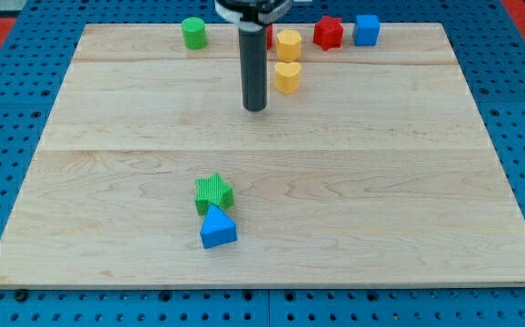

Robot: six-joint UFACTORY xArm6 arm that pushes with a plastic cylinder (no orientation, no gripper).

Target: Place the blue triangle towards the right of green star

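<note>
Hanging over the upper middle of the pale wooden bench [353, 163], the end effector is a plain dark rod with no jaws to spread or press together, so it pinches nothing, and its tip [255, 108] sits free on bare wood, well apart from the work. Down near the view's bottom, the blue triangular block [218, 228] lies touching the green star-shaped block [213, 191], tucked just below it and a shade to the view's right. That contact is the trouble: the triangle has to go round to the star's right side, and any push that runs up through the triangle looks likely to carry the star along with it, so the pair would simply travel together. A push from the view's left could also clip the star first. Close to the tip, just to its right, stands a yellow heart-like block [287, 77], with a yellow hexagonal block [288, 44] above it; a red block peeps out behind the rod, its shape hidden. Further right sit a red star-shaped block [329, 33] and a blue cube [366, 29], and a green cylinder [193, 33] stands at upper left. None blocks the way down.
</note>
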